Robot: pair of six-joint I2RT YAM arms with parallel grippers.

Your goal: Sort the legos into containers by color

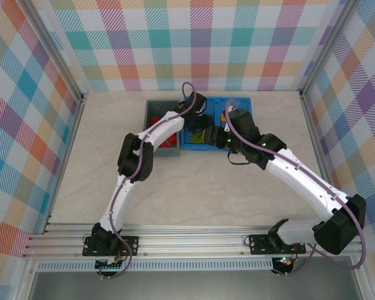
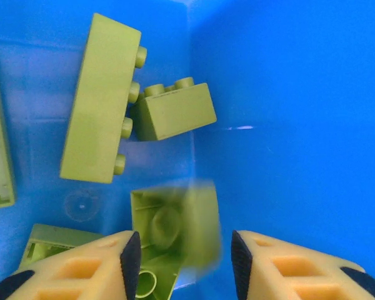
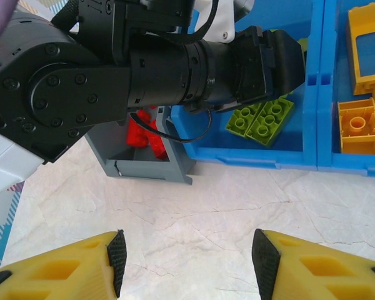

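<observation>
Left pincer (image 2: 182, 265) stands apart over green bricks (image 2: 100, 100) in the blue bin (image 2: 287, 112).
Five green bricks are in this compartment: one long, one short just beside it, a flat one at the left edge, one under the left finger, and a blurred brick (image 2: 175, 234) between the fingers, apart from the right pad, so not gripped. The left arm (image 1: 115, 194) reaches forward, bent at the elbow, across the grey bin (image 1: 147, 122) with red bricks (image 3: 140, 134). Right pincer (image 3: 184, 262) is wide and empty above the bare table (image 3: 237, 206), near the blue bin; at least two yellow pieces (image 3: 357, 125) lie in its right compartment.
</observation>
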